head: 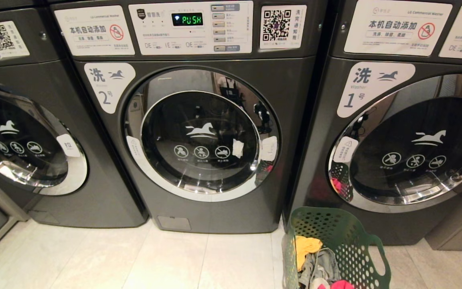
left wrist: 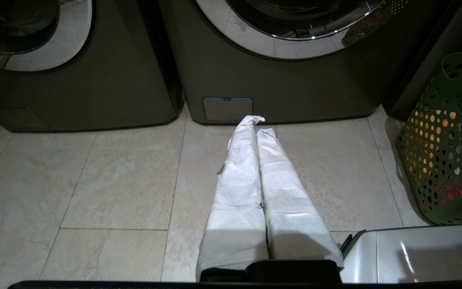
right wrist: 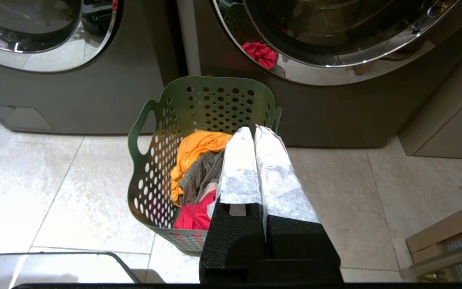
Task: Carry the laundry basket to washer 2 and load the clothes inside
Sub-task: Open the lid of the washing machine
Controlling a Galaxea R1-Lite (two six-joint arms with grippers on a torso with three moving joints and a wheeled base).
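1. I judge the carry finished and loading not begun: the green perforated plastic laundry basket (head: 337,245) stands on the tile floor just off the lower right corner of the dark grey front-loading washer 2 (head: 199,132), before its neighbour labelled 1.
2. Washer 2's chrome-rimmed round glass door (head: 201,134) is shut; I'd open it next.
3. The basket holds the clothes (right wrist: 199,176): mustard yellow, grey and pink-red.
4. Left gripper (left wrist: 257,124) and right gripper (right wrist: 253,130) hang low, both with jaws pressed together on nothing.
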